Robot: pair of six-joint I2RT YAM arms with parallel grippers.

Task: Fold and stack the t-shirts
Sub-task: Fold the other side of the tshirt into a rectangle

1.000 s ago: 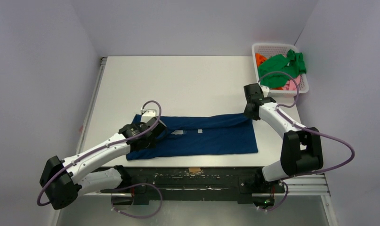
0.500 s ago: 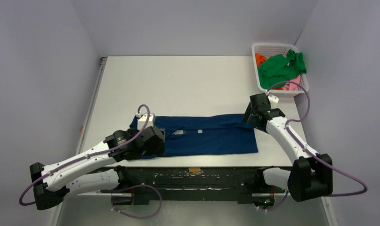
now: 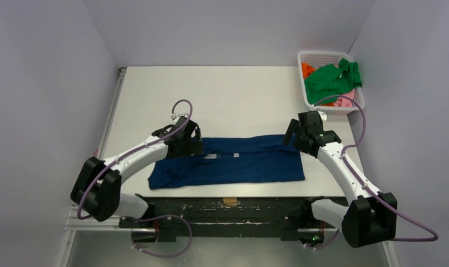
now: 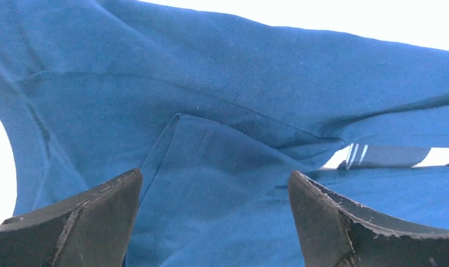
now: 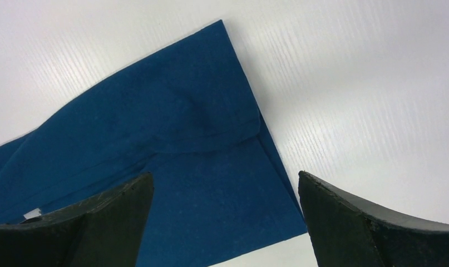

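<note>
A navy blue t-shirt [image 3: 238, 164] lies flat and folded into a long strip near the table's front edge, with a small pale print [image 3: 211, 157] showing. My left gripper [image 3: 195, 146] hovers open over its left part, the folded cloth [image 4: 222, 83] and the pale print [image 4: 350, 156] below the jaws. My right gripper [image 3: 291, 136] stands open over the shirt's far right corner [image 5: 172, 122]; nothing is held. More t-shirts, green [image 3: 333, 78], orange [image 3: 307, 69] and pink [image 3: 344, 100], are piled in the basket.
A white lattice basket [image 3: 322, 55] stands at the table's back right corner against the wall. The white table [image 3: 222, 100] stretches behind the shirt. Purple cables loop from both arms. A metal rail runs along the table's left edge [image 3: 113, 111].
Both grippers have opened and let go of the navy shirt. The left arm has swung from the shirt's front left up to its far left edge. The right gripper has drawn back slightly.
</note>
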